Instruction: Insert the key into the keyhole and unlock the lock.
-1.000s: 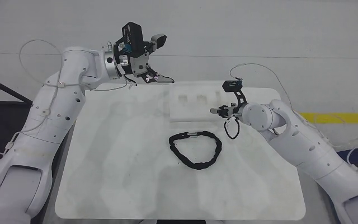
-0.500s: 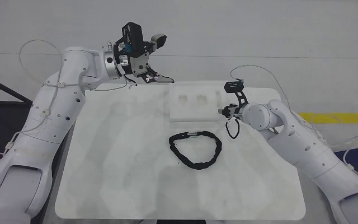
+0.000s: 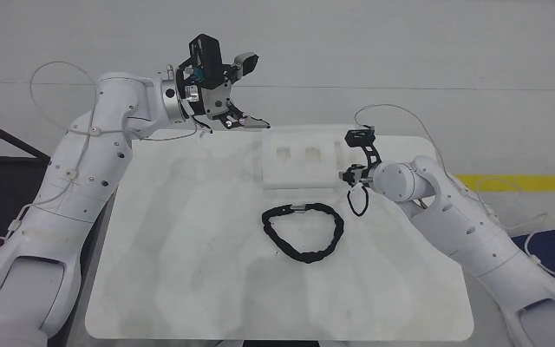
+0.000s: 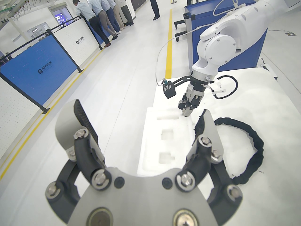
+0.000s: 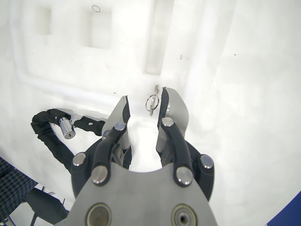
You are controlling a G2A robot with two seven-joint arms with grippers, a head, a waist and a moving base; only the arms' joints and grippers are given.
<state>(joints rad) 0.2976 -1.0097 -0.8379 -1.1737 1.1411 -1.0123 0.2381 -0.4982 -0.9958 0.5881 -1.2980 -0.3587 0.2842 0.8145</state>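
Key (image 5: pixel 152 104): ringed, laid on the white foam tray (image 3: pixel 299 178) just short of its long recess.
Right hand (image 5: pixel 144 95): held partly open around the key, nothing clamped.
Chain lock (image 3: pixel 303 232): looped on the worktop (image 3: pixel 173 260) beside the tray, with its cylinder (image 5: pixel 67 128) exposed.
Left hand (image 4: pixel 141 109): held wide open and empty above the worktop's far edge.

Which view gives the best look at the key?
Right wrist view: the key and its ring lie close up between the fingers of the open right pincer. In the top and left wrist views it is too small to make out under that pincer.
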